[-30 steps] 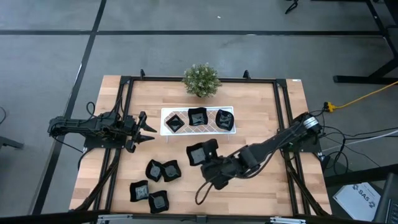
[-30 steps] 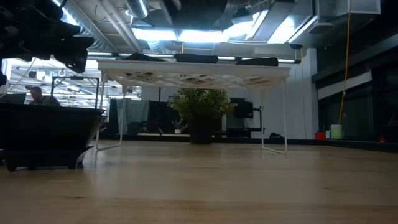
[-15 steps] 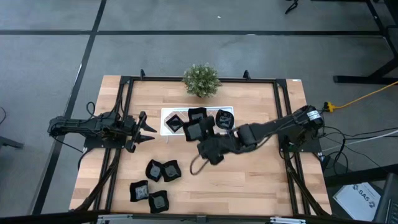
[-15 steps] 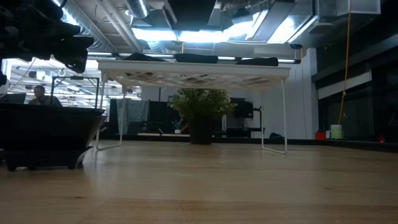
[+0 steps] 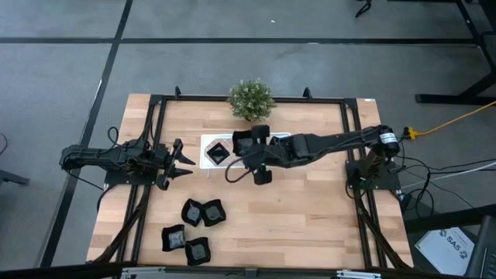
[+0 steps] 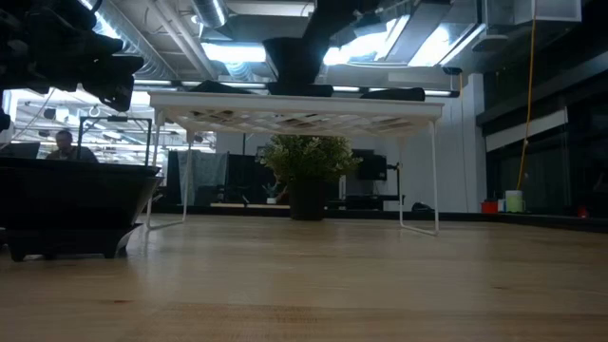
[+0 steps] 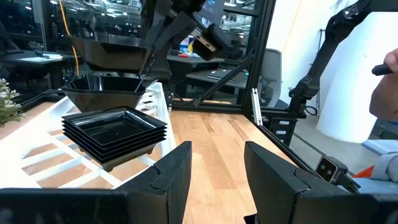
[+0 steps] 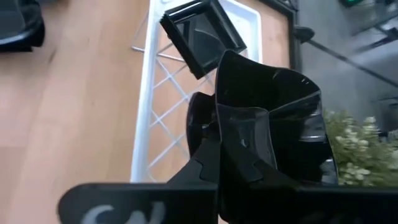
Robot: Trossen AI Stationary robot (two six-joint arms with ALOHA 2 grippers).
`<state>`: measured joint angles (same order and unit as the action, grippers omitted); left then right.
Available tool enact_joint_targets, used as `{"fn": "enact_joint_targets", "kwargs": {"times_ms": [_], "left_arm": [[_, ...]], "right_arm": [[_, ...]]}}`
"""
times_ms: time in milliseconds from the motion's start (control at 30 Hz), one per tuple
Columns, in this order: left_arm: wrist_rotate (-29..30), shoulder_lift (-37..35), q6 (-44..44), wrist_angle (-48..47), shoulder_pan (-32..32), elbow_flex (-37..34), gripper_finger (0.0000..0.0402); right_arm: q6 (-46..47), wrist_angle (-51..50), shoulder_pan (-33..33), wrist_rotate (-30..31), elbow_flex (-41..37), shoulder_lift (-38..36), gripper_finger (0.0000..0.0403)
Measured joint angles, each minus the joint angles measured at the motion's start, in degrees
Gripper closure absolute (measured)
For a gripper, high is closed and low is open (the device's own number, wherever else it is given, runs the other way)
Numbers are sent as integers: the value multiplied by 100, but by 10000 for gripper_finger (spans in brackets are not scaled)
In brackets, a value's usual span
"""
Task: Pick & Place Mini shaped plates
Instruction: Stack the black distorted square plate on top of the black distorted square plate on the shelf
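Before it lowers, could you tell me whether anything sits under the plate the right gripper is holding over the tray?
Yes. The right gripper holds a plate above the white tray, and another plate already lies there beneath it.

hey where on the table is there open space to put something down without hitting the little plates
Bare wood lies between the right arm's base and the plates on the table, below the white tray. Crowded: the tray, where the right claw holds a plate above the others, and the front-left cluster. The left claw waits beside the tray.
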<state>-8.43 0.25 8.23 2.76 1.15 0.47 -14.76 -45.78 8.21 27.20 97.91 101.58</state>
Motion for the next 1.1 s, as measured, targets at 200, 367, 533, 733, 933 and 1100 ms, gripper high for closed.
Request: {"fn": "enact_joint_targets", "kwargs": {"times_ms": [200, 367, 533, 733, 933, 1100], "left_arm": [[-1, 0, 0, 0, 0, 1, 258], [-2, 0, 1, 0, 0, 1, 258], [-2, 0, 2, 0, -1, 2, 258], [-2, 0, 0, 0, -2, 0, 258], [-2, -1, 0, 0, -2, 1, 258], [-2, 0, 0, 0, -1, 1, 258]], "right_arm": [[341, 2, -116, -188, 0, 0, 401], [474, 2, -203, -321, 0, 0, 401], [575, 60, -288, -658, -25, 25, 401], [534, 148, -288, -520, -302, 98, 401], [538, 228, -286, -384, -339, 98, 394], [581, 256, -286, -378, -339, 98, 362]]}}
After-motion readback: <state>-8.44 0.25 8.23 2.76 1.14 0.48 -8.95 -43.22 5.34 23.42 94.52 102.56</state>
